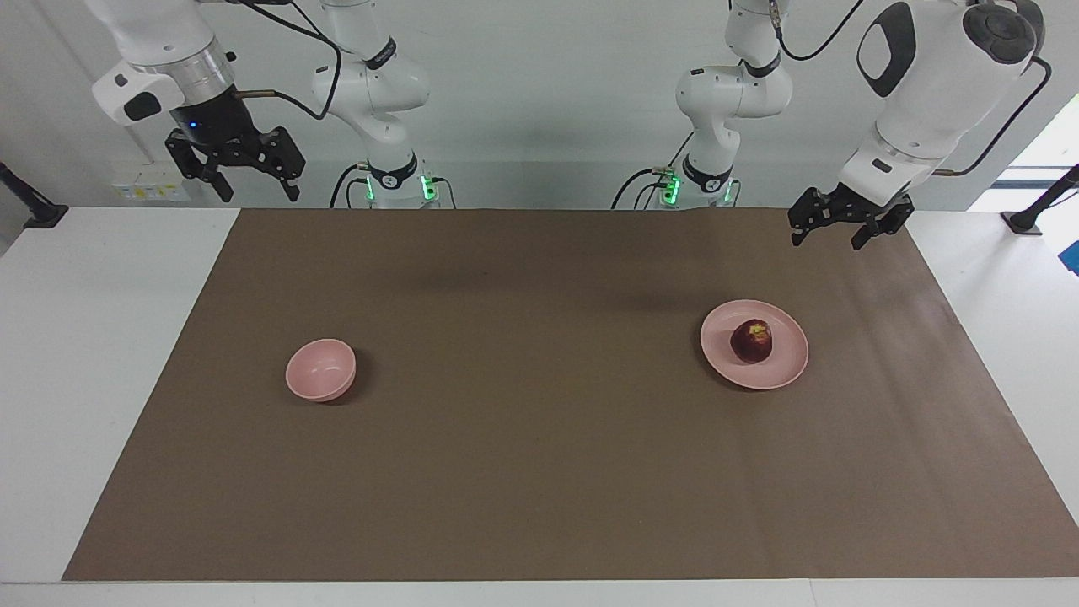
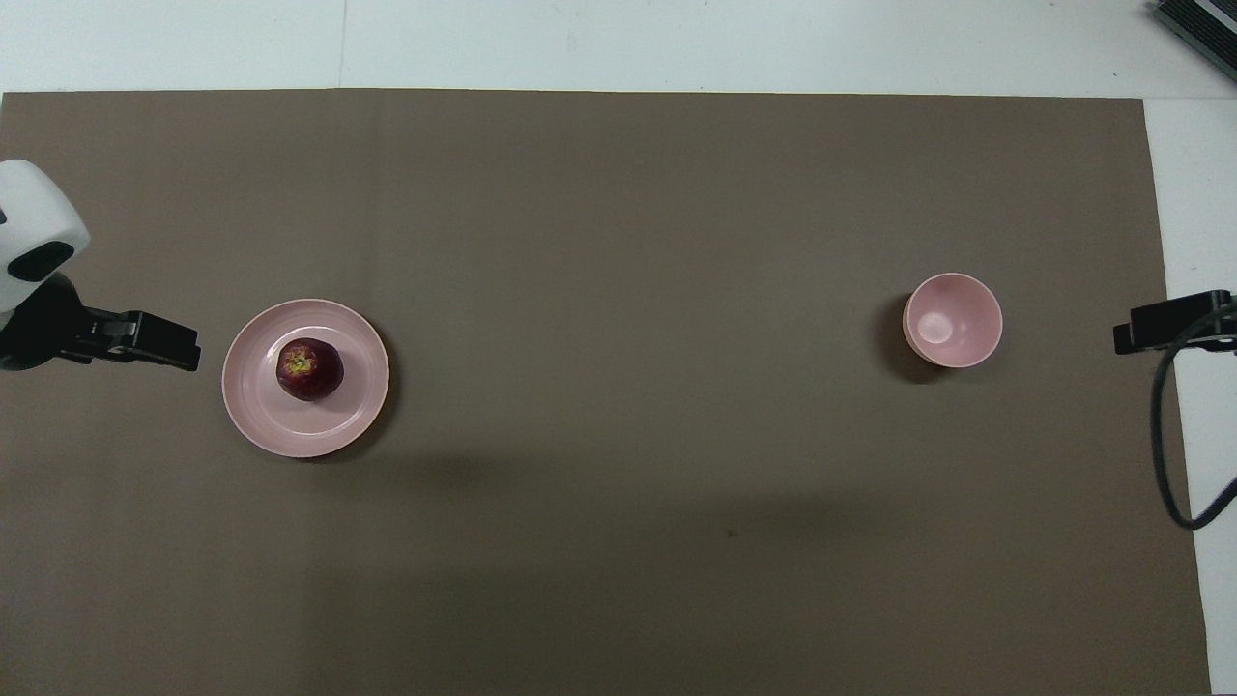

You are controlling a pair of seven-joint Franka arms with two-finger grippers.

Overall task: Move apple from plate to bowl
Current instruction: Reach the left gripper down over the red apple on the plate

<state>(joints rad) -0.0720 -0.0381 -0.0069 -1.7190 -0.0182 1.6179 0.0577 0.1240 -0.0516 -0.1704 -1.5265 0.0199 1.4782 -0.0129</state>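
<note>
Currently, in the facing view, the right gripper [image 1: 247,179] hangs raised over the edge of the brown mat [image 1: 539,472] at the right arm's end of the table, its jaws spread wide and holding nothing. The bowl [image 1: 320,369] stands upright on the mat toward the same end, with nothing inside it. The plate [image 1: 788,364] lies flat on the mat toward the left arm's end, well apart from the bowl. The apple [image 1: 751,341] rests on the plate, near its middle, with the yellowish patch facing up. The left gripper [image 1: 829,235] hangs raised over the mat at the left arm's end, its jaws open and holding nothing. Neither gripper touches the apple, the plate or the bowl. The white table [image 1: 93,337] shows around the mat
</note>
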